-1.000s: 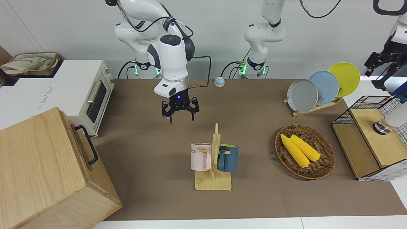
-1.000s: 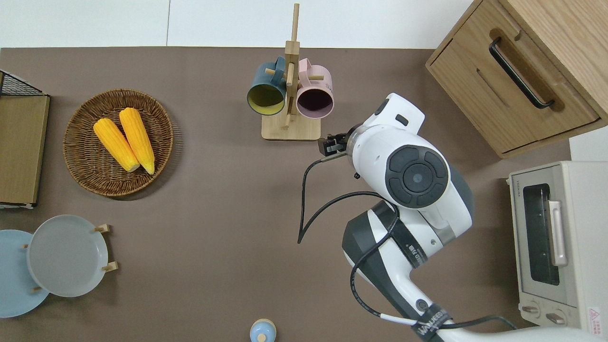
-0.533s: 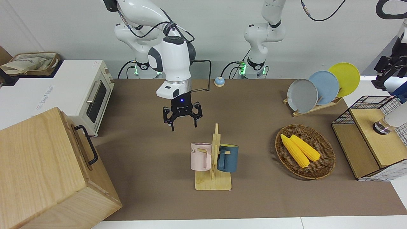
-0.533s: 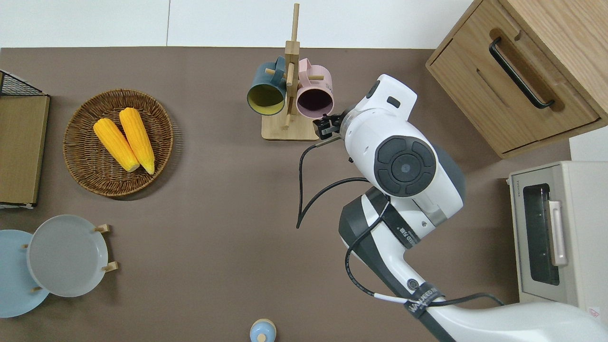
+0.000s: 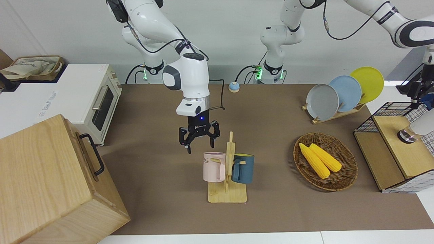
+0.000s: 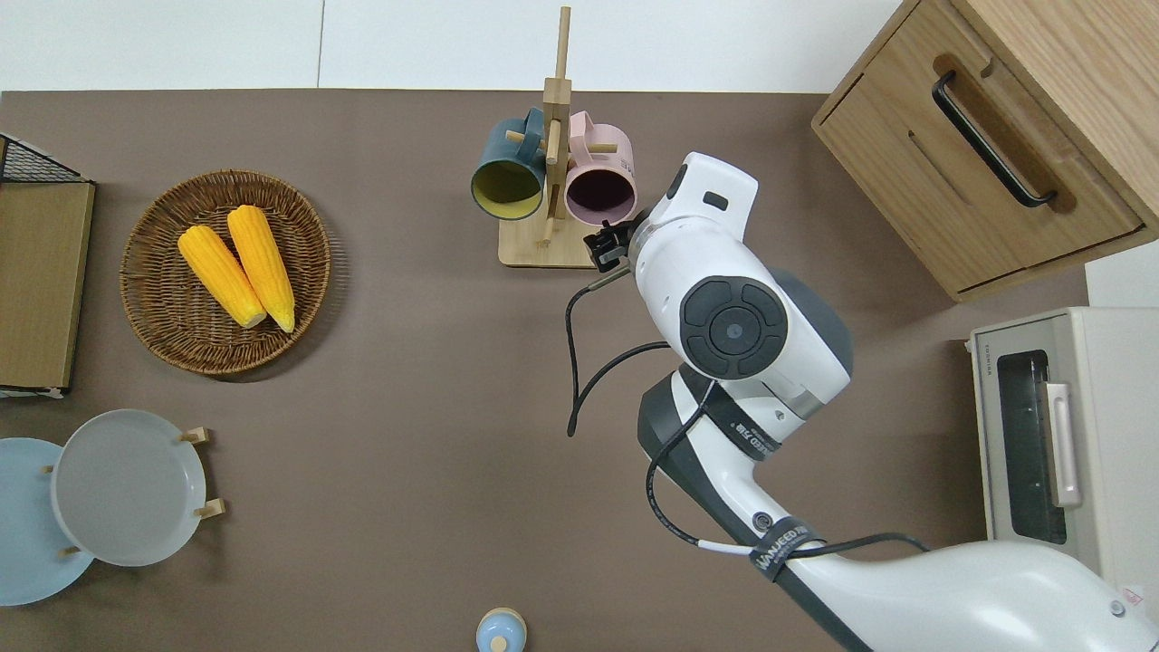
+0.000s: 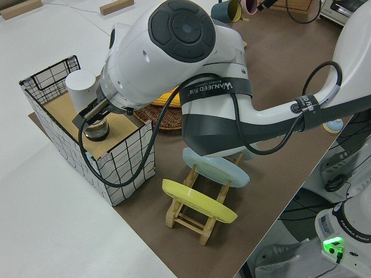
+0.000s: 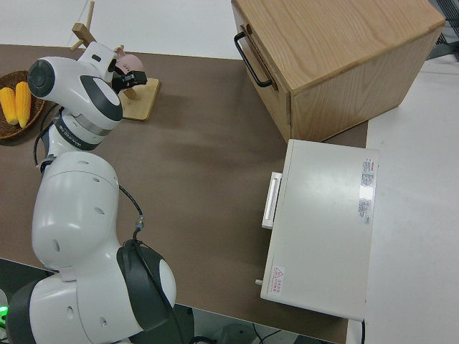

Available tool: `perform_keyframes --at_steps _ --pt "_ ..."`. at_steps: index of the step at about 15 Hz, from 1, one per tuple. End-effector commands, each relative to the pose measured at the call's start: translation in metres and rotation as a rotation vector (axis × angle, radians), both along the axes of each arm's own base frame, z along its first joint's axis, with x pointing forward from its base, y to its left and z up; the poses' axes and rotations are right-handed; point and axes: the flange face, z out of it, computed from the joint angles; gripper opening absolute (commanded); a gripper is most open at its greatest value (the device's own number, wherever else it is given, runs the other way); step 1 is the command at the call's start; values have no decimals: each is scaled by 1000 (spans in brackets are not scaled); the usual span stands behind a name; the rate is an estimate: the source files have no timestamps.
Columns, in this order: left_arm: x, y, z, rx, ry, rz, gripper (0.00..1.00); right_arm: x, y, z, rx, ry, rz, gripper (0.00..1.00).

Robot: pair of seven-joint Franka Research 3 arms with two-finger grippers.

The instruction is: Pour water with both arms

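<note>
Hovering at frame centre, front view: right gripper, fingers spread and empty, just up-left of the pink mug hung on the wooden rack; mug lettering reads "…ME" (partly hidden).
Overhead view: same gripper at the mug's lower-right rim, mouth facing down-frame; arm band reads "WANUEED" (uncertain).
Left side view: left gripper over the wire basket; its fingers cannot be told.

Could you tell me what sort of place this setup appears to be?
Probably a robotics lab's mock kitchen: a toaster oven, a mug rack and a plate rack share a table with two mounted arms.
</note>
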Motion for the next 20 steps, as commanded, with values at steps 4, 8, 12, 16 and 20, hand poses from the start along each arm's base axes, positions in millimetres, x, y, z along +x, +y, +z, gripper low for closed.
perform_keyframes --at_steps 4,8,12,16,20 --pt "15 10 -41 55 -84 -6 993 24 5 10 -26 -80 71 848" --pt "27 0 -48 68 -120 7 993 27 2 7 -33 -79 72 760" --pt "37 -11 -55 45 -151 27 993 27 5 4 -32 -80 80 565" --pt "42 -10 -58 53 -162 39 993 28 6 4 -34 -83 83 274" --pt "42 -10 -58 56 -162 38 993 29 6 3 -40 -82 88 119"
